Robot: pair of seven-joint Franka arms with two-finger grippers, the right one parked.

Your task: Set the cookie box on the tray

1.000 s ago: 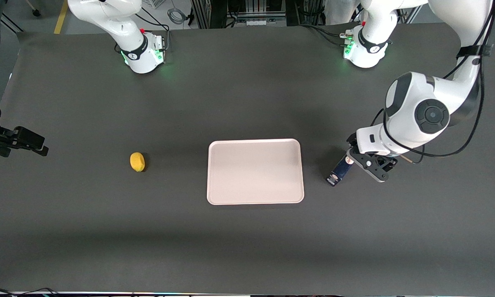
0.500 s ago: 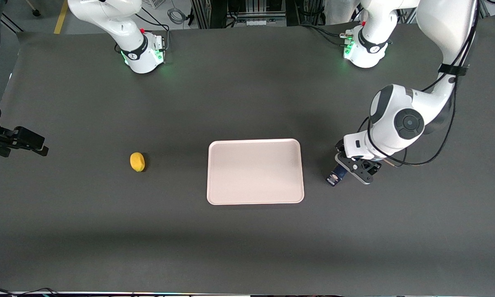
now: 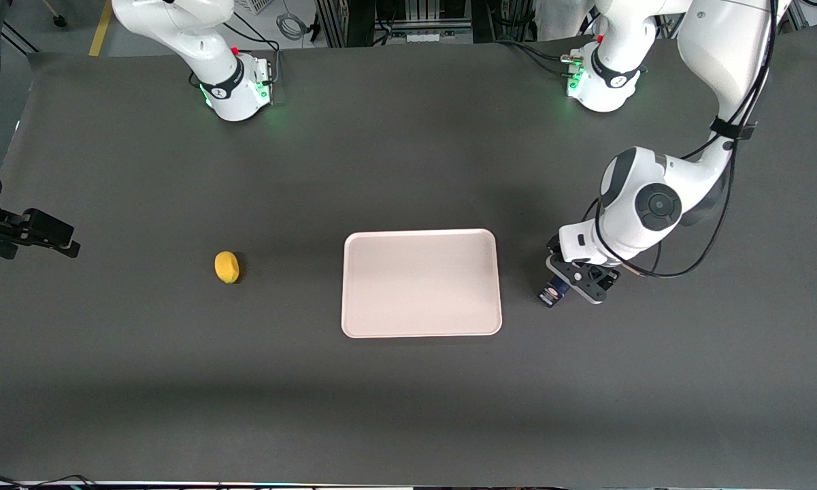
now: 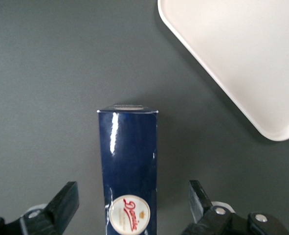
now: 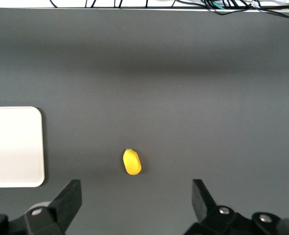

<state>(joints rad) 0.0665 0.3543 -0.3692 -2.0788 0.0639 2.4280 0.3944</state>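
On the dark table (image 3: 408, 408) the biggest thing is the pink tray (image 3: 354, 320), flat with a low rim and with nothing on it. Near the tray, toward the working arm's end of the table, stands the cookie box (image 3: 553, 294), on the table surface and apart from the tray's edge. Toward the parked arm's end lies a small yellow lump (image 3: 226, 267), well apart from the tray.

We judge the cookie box (image 4: 129, 166) as a light, thin carton: rather stiff, but it can dent if we squeeze hard, and its glossy face may be slippery. We should take it across the narrow width, on the two long side faces.

The gripper (image 4: 132, 208) is over the box with its fingers (image 4: 66, 205) wide apart, one on each side, and with a clear gap to the carton. It holds nothing yet.
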